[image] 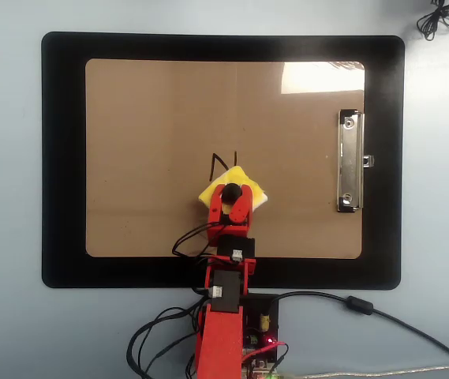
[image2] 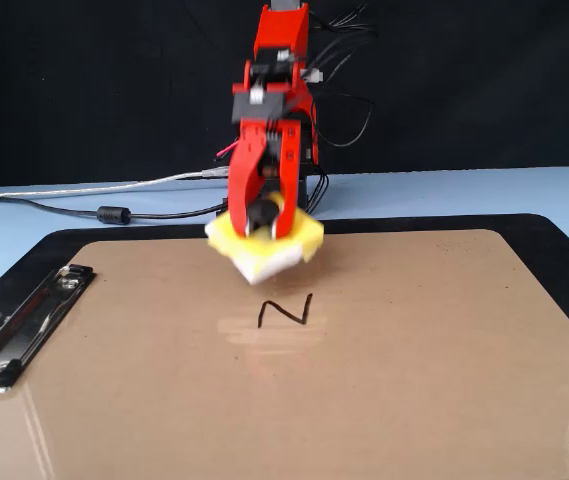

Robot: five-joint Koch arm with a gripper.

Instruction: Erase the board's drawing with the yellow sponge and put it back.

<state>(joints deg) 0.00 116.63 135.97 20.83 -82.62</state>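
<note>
I see the square yellow sponge (image2: 264, 245) (white-edged, black knob) lifted mid-frame above the black "N" (image2: 286, 311), my red gripper (image2: 265, 214) clamped on its knob.

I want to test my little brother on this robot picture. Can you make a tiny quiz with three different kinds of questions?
1. True or false: the sponge lies flat on the board.
2. What is the gripper holding?
A. the clip
B. the sponge's knob
C. a cable
3. Fill in: the drawing is the letter ___.

Key:
1. False. In the fixed view it hangs in the air above the drawing.
2. B
3. N, still unwiped in the fixed view.
</note>
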